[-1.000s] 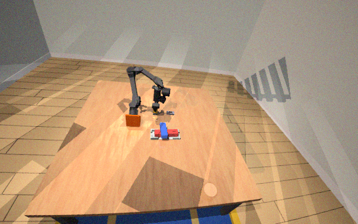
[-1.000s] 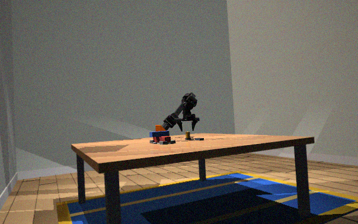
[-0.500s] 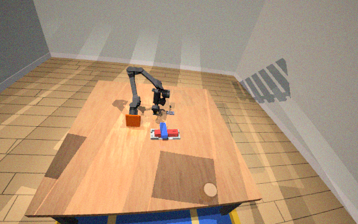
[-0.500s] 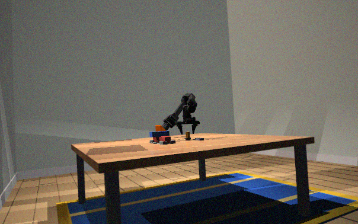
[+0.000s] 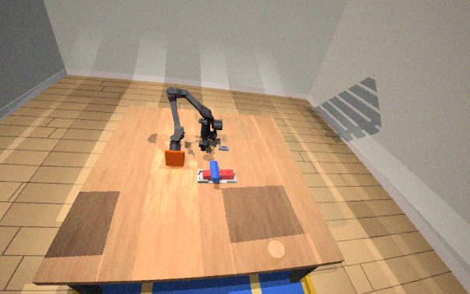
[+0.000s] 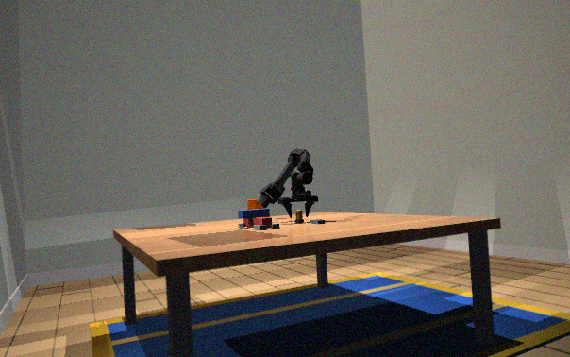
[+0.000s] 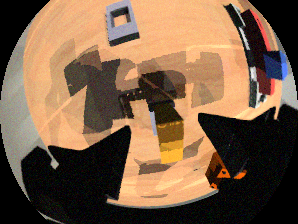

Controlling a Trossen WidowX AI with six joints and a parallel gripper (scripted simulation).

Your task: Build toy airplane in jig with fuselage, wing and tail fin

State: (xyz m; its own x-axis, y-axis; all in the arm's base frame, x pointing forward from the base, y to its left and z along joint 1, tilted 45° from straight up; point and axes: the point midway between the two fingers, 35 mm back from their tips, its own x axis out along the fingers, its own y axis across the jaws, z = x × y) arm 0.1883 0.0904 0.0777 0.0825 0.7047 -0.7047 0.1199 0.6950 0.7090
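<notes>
The black, jointed robot arm arches over the wooden counter (image 5: 167, 241) (image 6: 330, 236), its black gripper (image 6: 299, 216) (image 7: 165, 123) pointing down, fingers wide apart and empty, above the upright yellow tail fin (image 6: 299, 215) (image 7: 170, 136).

Red fuselage (image 5: 227, 174) (image 6: 262, 221) (image 7: 261, 52) in cradle, blue wing (image 5: 215, 171) (image 6: 253, 213) (image 7: 275, 65) atop; yel. fin (image 5: 208, 155) (image 6: 299, 215) (image 7: 170, 137) upright.

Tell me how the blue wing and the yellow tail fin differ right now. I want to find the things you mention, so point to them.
The blue wing (image 5: 215, 171) (image 6: 253, 213) (image 7: 275, 65) is a long bar lying flat; the yellow tail fin (image 6: 298, 215) (image 7: 170, 137) is a small block standing upright. The wing lies across the red fuselage (image 5: 227, 174) (image 6: 262, 221) (image 7: 264, 50); the fin stands apart from it, below the open jaws. Neither is gripped.
</notes>
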